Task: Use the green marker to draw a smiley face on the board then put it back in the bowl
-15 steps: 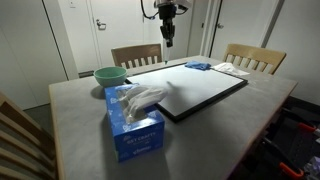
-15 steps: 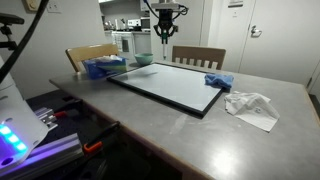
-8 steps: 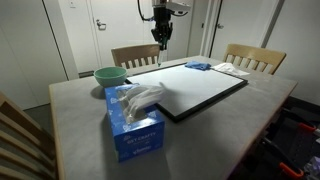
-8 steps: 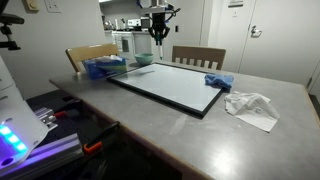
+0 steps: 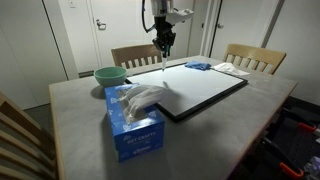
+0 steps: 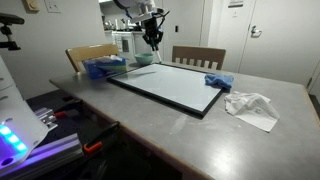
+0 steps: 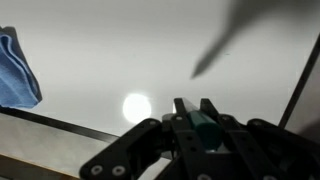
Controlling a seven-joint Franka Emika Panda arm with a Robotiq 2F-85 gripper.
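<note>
In an exterior view the board (image 5: 200,90) lies in the middle of the table (image 5: 75,105), with bare grey table to its near and left sides. The arm reaches down from above, and the gripper (image 5: 164,44) hangs upright over the board's far left corner, near the bowl (image 5: 110,75). In an exterior view the gripper (image 6: 152,38) is high above the board's far edge (image 6: 170,85), just beside the bowl (image 6: 143,60). In the wrist view the jaws are narrow and clamp the green marker (image 7: 207,128) over the white board; the blue cloth (image 7: 15,65) lies at the left.

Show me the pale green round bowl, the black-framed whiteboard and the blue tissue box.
Pale green round bowl (image 5: 110,79): an exterior view, outer wall.
Black-framed whiteboard (image 5: 200,90): an exterior view, bare white surface.
Blue tissue box (image 5: 140,143): an exterior view, front side.
</note>
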